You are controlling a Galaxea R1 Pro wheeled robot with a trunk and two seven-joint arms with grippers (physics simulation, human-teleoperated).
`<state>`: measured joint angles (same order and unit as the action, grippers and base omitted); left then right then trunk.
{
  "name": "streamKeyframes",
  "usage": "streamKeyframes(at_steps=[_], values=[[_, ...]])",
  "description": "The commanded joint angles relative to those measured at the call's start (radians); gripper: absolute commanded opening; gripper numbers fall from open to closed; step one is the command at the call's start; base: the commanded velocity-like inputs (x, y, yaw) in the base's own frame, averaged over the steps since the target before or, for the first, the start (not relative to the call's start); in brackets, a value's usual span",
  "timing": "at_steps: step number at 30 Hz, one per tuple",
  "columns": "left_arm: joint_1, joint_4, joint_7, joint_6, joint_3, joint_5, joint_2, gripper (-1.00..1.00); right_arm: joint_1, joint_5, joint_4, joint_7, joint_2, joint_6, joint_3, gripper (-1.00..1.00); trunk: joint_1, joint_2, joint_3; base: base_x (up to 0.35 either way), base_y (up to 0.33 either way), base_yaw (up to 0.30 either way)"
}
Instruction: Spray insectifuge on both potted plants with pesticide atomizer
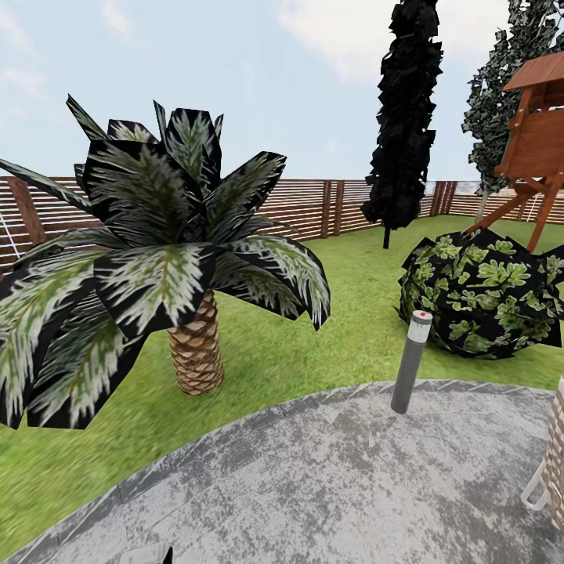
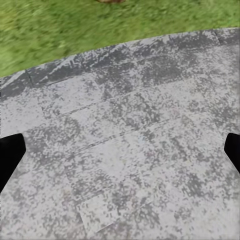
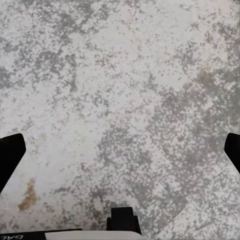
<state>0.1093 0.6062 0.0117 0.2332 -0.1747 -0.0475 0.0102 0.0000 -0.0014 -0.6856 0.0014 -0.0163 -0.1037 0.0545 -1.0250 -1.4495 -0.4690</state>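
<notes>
standing on the round grey patio (image 1: pixel 329 478) in the garden, facing a palm (image 1: pixel 157 258), a grey bollard lamp (image 1: pixel 411 360) and a dark-leaved bush (image 1: pixel 486 294) before the wooden fence (image 1: pixel 313 205). left gripper (image 2: pixel 120 152) and right gripper (image 3: pixel 120 150) spread wide, holding nothing. atomizer and potted plants yet to be found; judged barely begun, everything left.

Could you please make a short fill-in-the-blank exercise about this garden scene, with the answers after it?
1. The grey bollard lamp stands at the edge of the round stone ____.
2. The palm grows out of the ____.
3. Behind the lawn runs a brown slatted wooden ____.
4. Both end effectors, left and right, are ____, with nothing between the fingers.

Answers: patio; lawn; fence; open
</notes>
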Motion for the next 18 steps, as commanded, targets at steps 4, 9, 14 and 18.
streamKeyframes(at_steps=[4, 9, 14, 18], values=[[0.001, 0.001, 0.004, 0.003, -0.001, -0.004, 0.002, 1.00, 0.000, 0.000, -0.004, 0.000, 0.001, -0.004, 0.000, 1.00, 0.000, -0.001, -0.001, 0.000, 0.000, 0.000], [0.000, 0.000, 0.003, 0.003, 0.000, -0.003, 0.005, 1.00, 0.000, 0.000, -0.004, 0.000, -0.002, -0.003, 0.001, 1.00, 0.000, -0.001, -0.001, 0.000, 0.000, 0.000], [0.000, 0.000, 0.001, 0.003, 0.003, 0.007, 0.004, 1.00, 0.000, -0.002, -0.004, 0.000, -0.001, -0.007, 0.002, 1.00, 0.000, -0.001, -0.001, 0.000, 0.000, 0.000], [0.000, -0.002, 0.000, 0.003, 0.004, 0.013, 0.003, 1.00, 0.000, -0.003, 0.002, 0.001, -0.001, -0.007, 0.002, 1.00, 0.000, -0.001, -0.001, -0.001, 0.000, 0.000]])
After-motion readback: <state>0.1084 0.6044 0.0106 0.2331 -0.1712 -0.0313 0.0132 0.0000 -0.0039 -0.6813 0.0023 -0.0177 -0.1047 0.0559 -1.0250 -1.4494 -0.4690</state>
